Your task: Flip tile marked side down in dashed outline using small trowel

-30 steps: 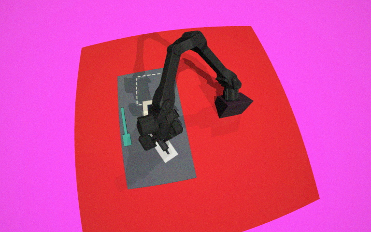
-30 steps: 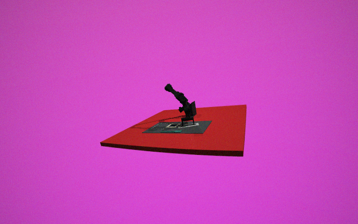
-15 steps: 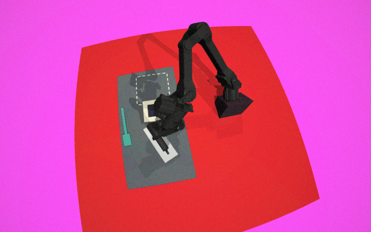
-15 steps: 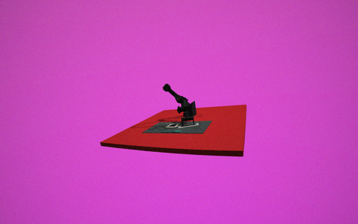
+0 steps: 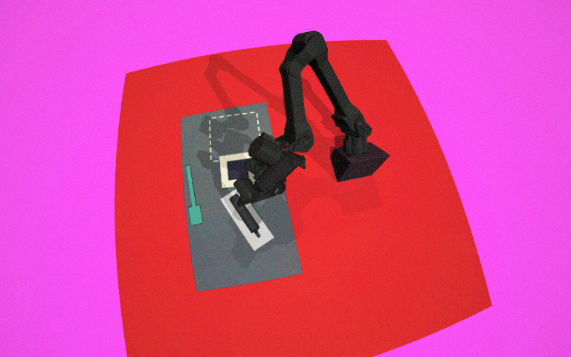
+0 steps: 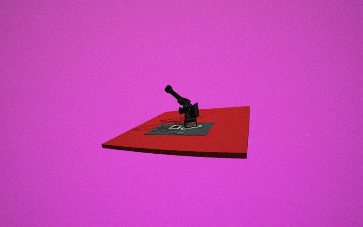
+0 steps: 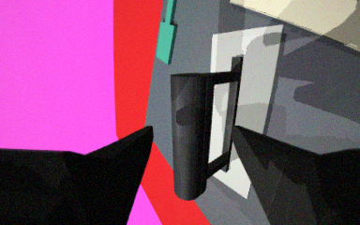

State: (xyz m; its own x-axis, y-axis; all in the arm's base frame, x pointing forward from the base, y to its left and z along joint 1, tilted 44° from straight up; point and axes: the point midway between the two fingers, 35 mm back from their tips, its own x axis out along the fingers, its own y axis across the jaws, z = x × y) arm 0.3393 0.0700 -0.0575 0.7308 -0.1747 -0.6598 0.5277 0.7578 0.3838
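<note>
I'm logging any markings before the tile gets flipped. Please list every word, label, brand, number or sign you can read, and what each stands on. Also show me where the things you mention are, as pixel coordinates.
No readable words, brands or numbers.
Tile (image 5: 236,169) (image 6: 175,127): a dark square inside a cream border, no letters made out.
Mat (image 5: 236,275) (image 6: 200,132) (image 7: 192,42): a dashed outline (image 5: 210,138), no text.
Arm (image 5: 293,97) (image 6: 175,94): no lettering shows; anything small would be too blurred to read.

cream tile (image 5: 236,169) (image 6: 175,127) (image 7: 309,14) marked side up; black-handled white trowel (image 5: 248,216) (image 6: 190,120) (image 7: 188,136) flat nearby.
</note>
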